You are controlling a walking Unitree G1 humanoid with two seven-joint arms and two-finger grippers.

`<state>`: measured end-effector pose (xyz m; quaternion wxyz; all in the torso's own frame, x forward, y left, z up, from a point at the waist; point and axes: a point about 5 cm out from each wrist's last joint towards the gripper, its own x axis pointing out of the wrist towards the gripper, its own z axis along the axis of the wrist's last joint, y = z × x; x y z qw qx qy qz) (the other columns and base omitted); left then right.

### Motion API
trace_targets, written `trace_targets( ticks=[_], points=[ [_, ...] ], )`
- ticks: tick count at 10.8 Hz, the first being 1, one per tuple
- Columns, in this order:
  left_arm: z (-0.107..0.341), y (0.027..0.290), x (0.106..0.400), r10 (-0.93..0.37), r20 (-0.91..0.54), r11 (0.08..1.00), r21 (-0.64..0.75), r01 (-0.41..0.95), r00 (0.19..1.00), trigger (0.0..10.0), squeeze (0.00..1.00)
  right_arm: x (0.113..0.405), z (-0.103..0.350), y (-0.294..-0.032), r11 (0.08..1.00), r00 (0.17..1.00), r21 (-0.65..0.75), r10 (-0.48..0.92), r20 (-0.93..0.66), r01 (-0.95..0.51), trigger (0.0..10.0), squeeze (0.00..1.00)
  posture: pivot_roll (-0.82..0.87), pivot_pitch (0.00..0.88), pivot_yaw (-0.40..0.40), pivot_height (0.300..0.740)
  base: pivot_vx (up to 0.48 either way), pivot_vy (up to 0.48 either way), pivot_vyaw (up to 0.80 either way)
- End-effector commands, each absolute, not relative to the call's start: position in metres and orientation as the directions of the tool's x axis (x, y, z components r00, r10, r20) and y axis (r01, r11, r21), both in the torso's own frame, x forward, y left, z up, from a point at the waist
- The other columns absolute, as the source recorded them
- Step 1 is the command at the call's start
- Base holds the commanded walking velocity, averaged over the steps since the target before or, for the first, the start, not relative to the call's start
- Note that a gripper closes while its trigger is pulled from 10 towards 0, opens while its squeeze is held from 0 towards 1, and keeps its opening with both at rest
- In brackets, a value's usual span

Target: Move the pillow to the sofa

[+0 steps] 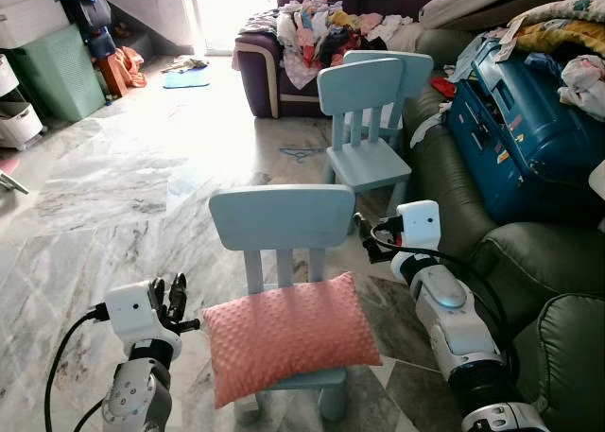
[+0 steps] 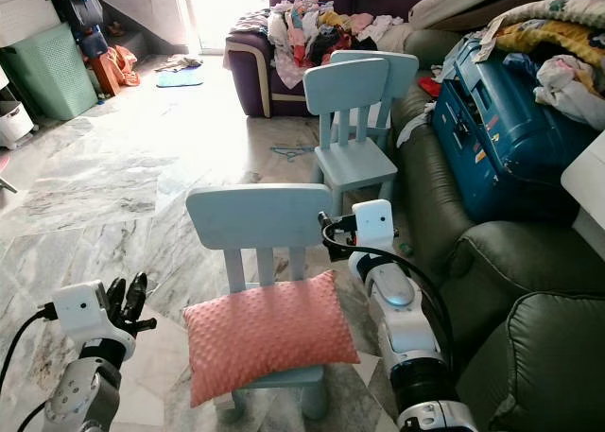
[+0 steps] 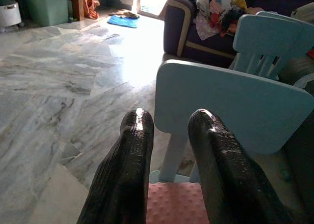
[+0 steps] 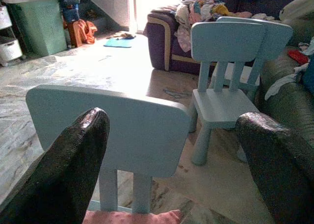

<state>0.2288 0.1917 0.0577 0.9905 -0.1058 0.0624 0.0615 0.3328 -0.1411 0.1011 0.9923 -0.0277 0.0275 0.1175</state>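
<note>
A salmon-pink pillow (image 1: 288, 342) lies on the seat of a small light-blue chair (image 1: 282, 216) right in front of me. My left gripper (image 1: 170, 298) is raised just left of the pillow's edge, its fingers (image 3: 135, 150) a narrow gap apart and holding nothing. At the right end of the chair's backrest, above the pillow's far corner, my right gripper (image 1: 365, 233) is wide open and empty. The dark green sofa (image 1: 529, 262) runs along my right side.
A blue suitcase (image 1: 520, 139) and heaped laundry take up the green sofa's far seats. Two more light-blue chairs (image 1: 364, 120) stand ahead, beside the sofa. A purple sofa (image 1: 260, 68) piled with clothes is at the back, and a green bin (image 1: 59, 71) far left. Marble floor (image 1: 113, 186) lies open to the left.
</note>
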Motion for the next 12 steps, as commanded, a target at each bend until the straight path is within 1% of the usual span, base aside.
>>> trace_targets(
  ticks=[1,4,5,9,12],
  points=[
    [0.059,0.194,0.228,0.122,-0.138,0.969,-0.196,-0.148,0.983,10.0,0.0,0.334,0.108,-0.139,0.969,0.969,-0.044,0.242,-0.04,-0.244,10.0,0.0,-0.16,0.0,0.026,0.74,0.0,0.0,0.0],
    [0.055,0.196,0.216,0.123,-0.164,0.97,-0.189,-0.153,0.979,10.0,0.0,0.324,0.1,-0.136,0.961,0.96,-0.025,0.273,-0.068,-0.275,10.0,0.0,-0.15,0.033,0.026,0.74,0.0,0.0,0.0],
    [0.05,0.197,0.207,0.127,-0.187,0.97,-0.182,-0.161,0.974,10.0,0.0,0.319,0.096,-0.137,0.959,0.956,-0.022,0.28,-0.084,-0.283,10.0,0.0,-0.15,0.043,0.025,0.74,0.0,0.0,0.0],
    [0.044,0.192,0.175,0.137,-0.25,0.965,-0.185,-0.186,0.958,10.0,0.0,0.291,0.079,-0.15,0.949,0.938,-0.033,0.303,-0.169,-0.312,10.0,0.0,-0.13,0.131,0.011,0.74,0.0,0.0,0.0],
    [0.044,0.192,0.164,0.146,-0.268,0.963,-0.18,-0.198,0.952,10.0,0.0,0.285,0.08,-0.148,0.934,0.918,-0.032,0.344,-0.195,-0.357,10.0,0.0,-0.12,0.162,-0.005,0.74,0.0,0.0,0.0]
  ],
)
